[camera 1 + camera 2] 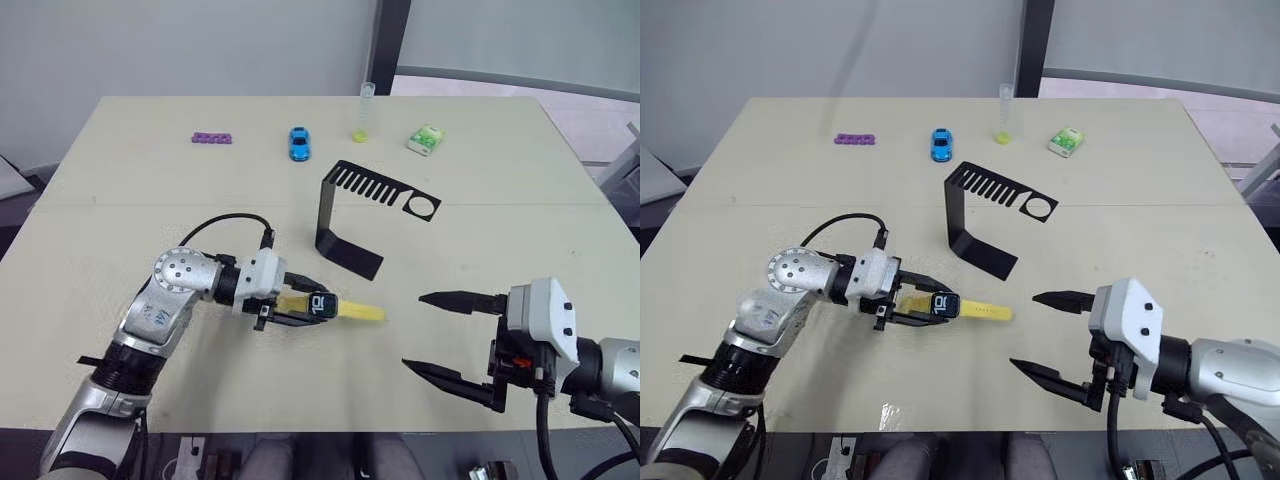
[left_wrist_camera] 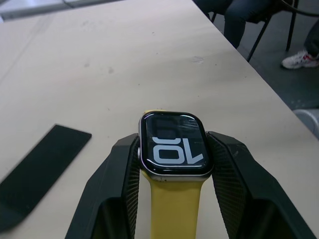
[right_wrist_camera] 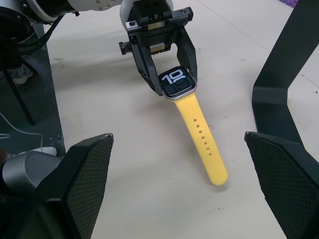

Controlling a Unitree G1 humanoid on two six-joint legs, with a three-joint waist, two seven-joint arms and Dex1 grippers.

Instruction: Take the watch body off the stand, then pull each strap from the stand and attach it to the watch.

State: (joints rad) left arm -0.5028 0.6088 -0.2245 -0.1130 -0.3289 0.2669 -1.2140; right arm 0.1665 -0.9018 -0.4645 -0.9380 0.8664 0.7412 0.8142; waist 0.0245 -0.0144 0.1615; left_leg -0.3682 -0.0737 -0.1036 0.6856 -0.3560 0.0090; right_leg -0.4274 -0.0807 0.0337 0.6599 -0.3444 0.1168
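A wide beige table (image 1: 120,200) takes up most of the head views. Near its centre stands the black stand (image 1: 352,215), foot flat on the tabletop, slotted arm slanting toward the right of the frame, its slots and ring hole bare.

Low at the right of the frame, the right gripper (image 1: 455,335) hangs with its two black fingers spread wide and nothing between them.

Left of centre, lower down, the left gripper (image 1: 312,306) is clamped on the watch body (image 1: 320,304), one finger pressing each side of the case, the screen with its light digits facing up. Both yellow straps are on the watch: one strap with a row of holes (image 3: 203,141) sticks out above the table, pointing toward the right gripper, and the other strap (image 2: 173,209) runs back between the left fingers.

Along the far edge sit a purple strip (image 1: 212,138), a blue toy car (image 1: 299,143), a clear tube with a yellow base (image 1: 364,112) and a green-white packet (image 1: 425,139).
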